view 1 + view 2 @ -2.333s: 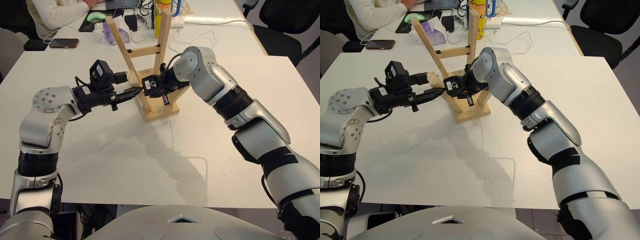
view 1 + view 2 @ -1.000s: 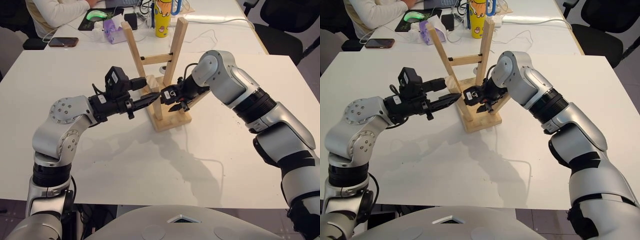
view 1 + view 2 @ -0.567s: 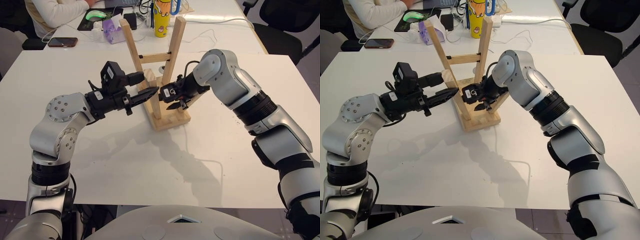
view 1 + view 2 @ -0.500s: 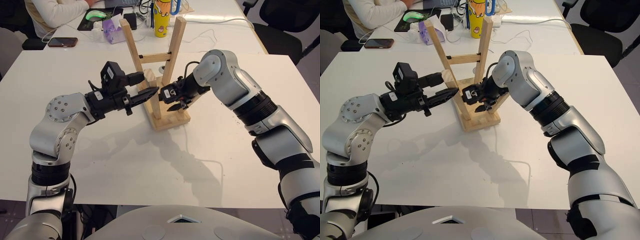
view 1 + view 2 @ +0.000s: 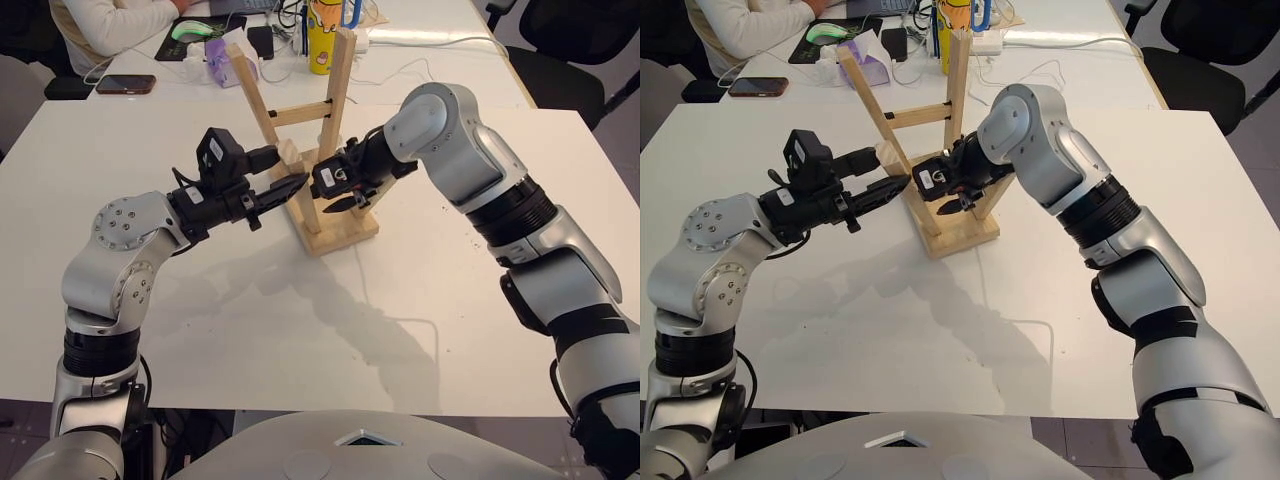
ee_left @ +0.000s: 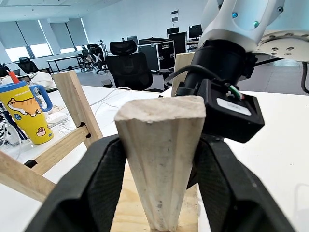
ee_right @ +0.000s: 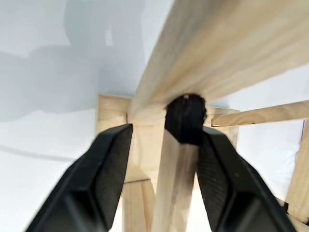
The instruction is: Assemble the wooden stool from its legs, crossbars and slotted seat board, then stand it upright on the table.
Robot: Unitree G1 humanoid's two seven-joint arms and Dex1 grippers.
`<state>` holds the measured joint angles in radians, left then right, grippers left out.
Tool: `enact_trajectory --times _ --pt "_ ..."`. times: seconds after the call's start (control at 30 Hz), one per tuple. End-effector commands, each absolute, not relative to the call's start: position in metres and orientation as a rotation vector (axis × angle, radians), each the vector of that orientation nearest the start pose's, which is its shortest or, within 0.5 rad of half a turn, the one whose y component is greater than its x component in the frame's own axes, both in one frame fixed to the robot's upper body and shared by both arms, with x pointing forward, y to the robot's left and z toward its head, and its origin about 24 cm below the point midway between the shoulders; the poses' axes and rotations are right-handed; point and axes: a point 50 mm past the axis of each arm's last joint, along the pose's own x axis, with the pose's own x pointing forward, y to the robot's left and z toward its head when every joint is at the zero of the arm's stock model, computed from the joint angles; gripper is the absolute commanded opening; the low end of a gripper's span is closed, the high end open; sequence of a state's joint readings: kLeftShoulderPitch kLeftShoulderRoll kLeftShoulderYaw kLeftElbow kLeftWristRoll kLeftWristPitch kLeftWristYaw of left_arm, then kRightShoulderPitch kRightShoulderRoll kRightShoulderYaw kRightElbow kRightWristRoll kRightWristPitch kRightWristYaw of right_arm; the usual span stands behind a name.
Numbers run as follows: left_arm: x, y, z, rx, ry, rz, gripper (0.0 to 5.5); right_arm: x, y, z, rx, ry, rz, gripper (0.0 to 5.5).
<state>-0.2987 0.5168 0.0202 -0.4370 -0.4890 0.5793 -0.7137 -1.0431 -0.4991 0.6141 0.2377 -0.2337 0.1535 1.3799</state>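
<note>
A wooden stool [image 5: 335, 228] sits upside down on a white table [image 5: 450, 300], toward 12 o'clock from the table's middle. Its seat board [image 5: 958, 232] is at the bottom, against the tabletop. The legs stick up, leaning slightly toward 11 o'clock. A crossbar [image 5: 300, 113] joins the two far legs.

The left gripper [image 5: 290, 188] comes in from the stool's 9 o'clock side. Its two black fingers [image 6: 104, 188] press against either side of the near left leg [image 6: 161, 145], clamping it just below its cut end.

The right gripper [image 5: 338, 203] comes in from the 3 o'clock side and meets the stool among its near legs. The two grippers are just beside each other. In the right wrist view, the right gripper's fingers [image 7: 108, 179] straddle another crossbar [image 7: 176, 193]. One finger is against the wood, while a gap shows at the other, so the jaws are parted rather than clamped.

Beyond the table at 12 o'clock stands a yellow cup [image 5: 322, 40]. A purple box [image 5: 222, 62] is at 11 o'clock, and a phone [image 5: 127, 85] at 10 o'clock.
</note>
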Motion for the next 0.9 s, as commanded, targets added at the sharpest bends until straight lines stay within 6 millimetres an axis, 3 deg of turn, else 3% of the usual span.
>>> enact_trajectory --times 0.03,0.3,0.47,0.63,0.77,0.9 --pt "0.262 0.158 0.175 0.188 -0.070 -0.875 2.18 0.330 -0.073 0.218 -1.387 0.165 1.444 2.14" --pt "0.260 0.159 0.172 0.190 -0.062 -0.872 2.18 0.336 -0.071 0.262 -1.220 -0.040 1.206 2.14" --pt "0.258 0.160 0.171 0.185 -0.060 -0.866 2.18 0.361 -0.090 0.278 -0.830 0.016 0.923 2.14" --pt "0.258 0.160 0.171 0.184 -0.062 -0.863 2.18 0.363 -0.111 0.289 -0.512 0.007 0.774 2.14" --pt "0.255 0.160 0.170 0.168 -0.063 -0.853 2.18 0.340 -0.112 0.290 -0.144 -0.149 0.690 2.14" --pt "0.251 0.160 0.165 0.137 -0.049 -0.839 2.18 0.296 -0.096 0.251 0.062 -0.179 0.727 1.97"
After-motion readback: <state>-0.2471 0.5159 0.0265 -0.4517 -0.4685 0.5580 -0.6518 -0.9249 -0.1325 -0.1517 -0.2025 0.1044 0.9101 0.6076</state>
